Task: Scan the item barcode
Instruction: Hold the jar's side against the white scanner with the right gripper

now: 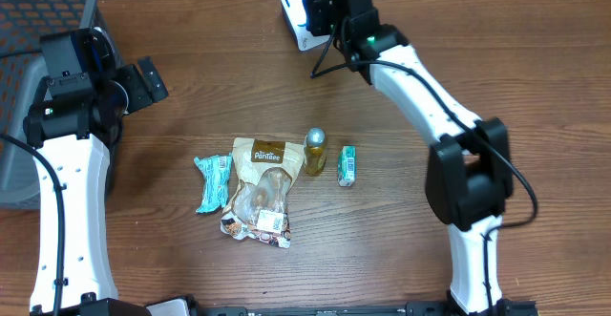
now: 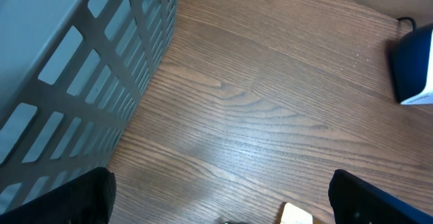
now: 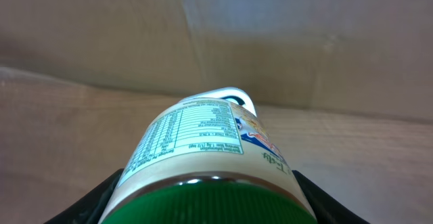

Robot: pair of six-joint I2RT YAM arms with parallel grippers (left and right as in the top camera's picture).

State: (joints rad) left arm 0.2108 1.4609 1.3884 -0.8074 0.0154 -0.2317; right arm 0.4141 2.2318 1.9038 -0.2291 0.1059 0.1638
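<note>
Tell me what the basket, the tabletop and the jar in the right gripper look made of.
The basket looks like matte grey moulded plastic, going by its uniform lattice wall. The tabletop looks like wood or wood-look laminate: it shows grain with a soft sheen. The jar is probably plastic under a glossy printed label, and its green lid looks plastic too.

White links (image 1: 67,192), black joints (image 1: 468,187), black cables (image 1: 513,178); green light (image 1: 368,39) on right arm (image 1: 420,77).
</note>
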